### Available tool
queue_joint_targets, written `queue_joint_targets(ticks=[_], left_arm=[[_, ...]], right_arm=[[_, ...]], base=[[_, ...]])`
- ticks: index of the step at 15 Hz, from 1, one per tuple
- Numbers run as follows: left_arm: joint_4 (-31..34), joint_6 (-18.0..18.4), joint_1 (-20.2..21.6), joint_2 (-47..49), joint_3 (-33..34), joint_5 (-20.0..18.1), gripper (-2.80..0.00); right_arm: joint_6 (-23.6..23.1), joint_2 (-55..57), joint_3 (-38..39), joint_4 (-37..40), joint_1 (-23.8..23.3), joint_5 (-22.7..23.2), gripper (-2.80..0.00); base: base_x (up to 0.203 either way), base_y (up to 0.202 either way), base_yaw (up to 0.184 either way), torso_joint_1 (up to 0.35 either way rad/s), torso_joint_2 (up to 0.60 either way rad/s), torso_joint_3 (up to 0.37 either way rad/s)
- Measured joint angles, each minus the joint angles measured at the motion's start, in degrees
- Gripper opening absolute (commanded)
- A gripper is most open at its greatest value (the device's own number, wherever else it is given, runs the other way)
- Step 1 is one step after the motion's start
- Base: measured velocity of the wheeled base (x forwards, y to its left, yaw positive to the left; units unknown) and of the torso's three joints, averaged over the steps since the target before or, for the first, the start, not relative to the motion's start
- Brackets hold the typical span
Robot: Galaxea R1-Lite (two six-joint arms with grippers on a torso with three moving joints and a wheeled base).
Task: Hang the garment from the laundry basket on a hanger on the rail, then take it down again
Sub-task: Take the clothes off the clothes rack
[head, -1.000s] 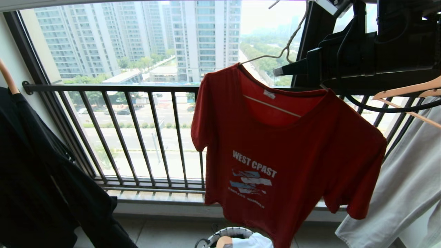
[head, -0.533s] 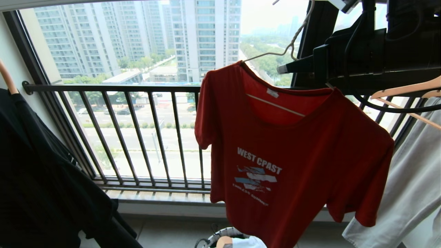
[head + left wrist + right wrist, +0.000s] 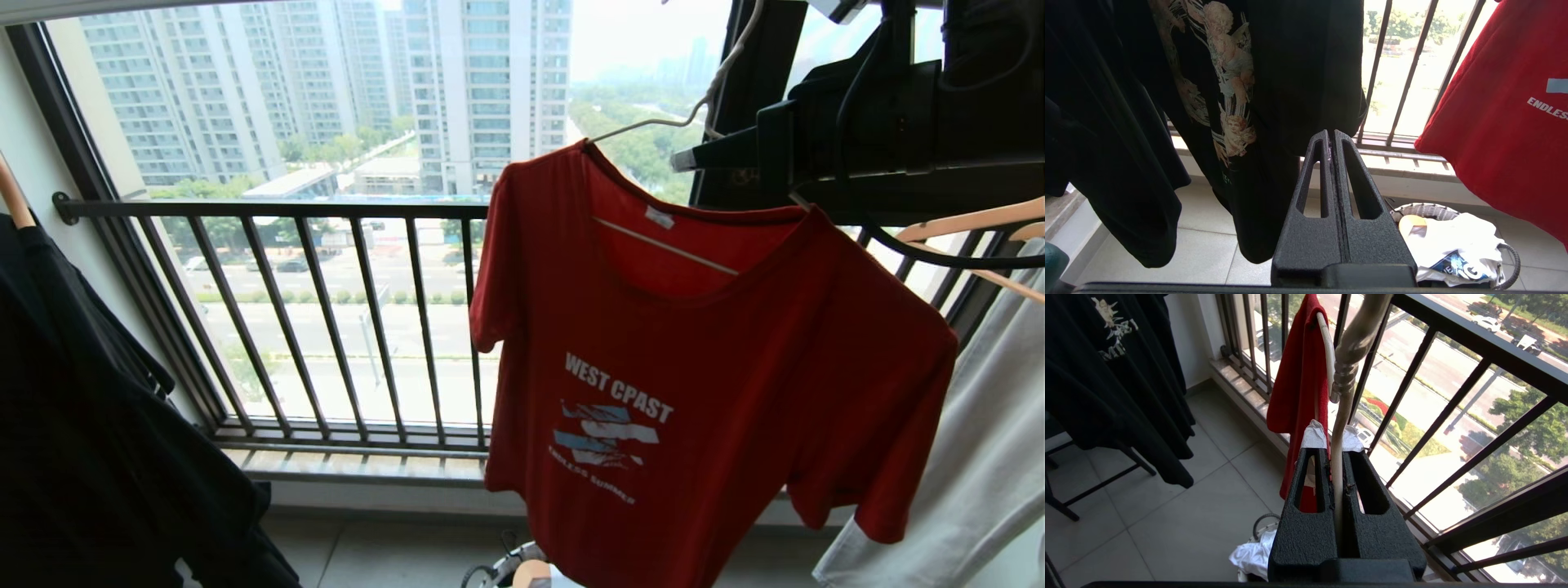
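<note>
I have the right gripper clamped on the cream-white wire hanger, pinching its thin shaft just under the hook; in the head view it sits at about two o'clock, high against the window. The red WEST COAST T-shirt hangs on that hanger, tilted, its shoulder toward ten o'clock riding higher than the other; the rail itself I cannot see in any view, so I cannot tell whether the hook is on it or free. My judgement: the shirt is being carried on the hanger, and doing it well means keeping the wrist steady so the hook stays upright, moving slowly so the cloth does not swing or slide off the low end, and keeping clear of the tan wooden hangers and the pale grey garment at four o'clock; the left gripper is parked low beside the black printed T-shirt, jaws together on nothing; the laundry basket stands below at six o'clock.
</note>
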Motion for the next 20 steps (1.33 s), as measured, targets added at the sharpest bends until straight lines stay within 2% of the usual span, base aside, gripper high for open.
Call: queue_joint_targets(ticks=[18,20], left_arm=[[-0.02,0.01,0.0,0.0,0.0,0.0,-2.8],[-0.01,-0.01,0.0,0.0,0.0,0.0,-2.8]], right_arm=[[-0.25,-5.92,0.95,0.04,-0.02,-0.6,-2.8],[-0.15,-7.42,2.78,0.08,-0.02,-0.53,-2.8]], base=[[0.0,0.0,0.0,0.0,0.0,0.0],[0.0,0.0,0.0,0.0,0.0,0.0]])
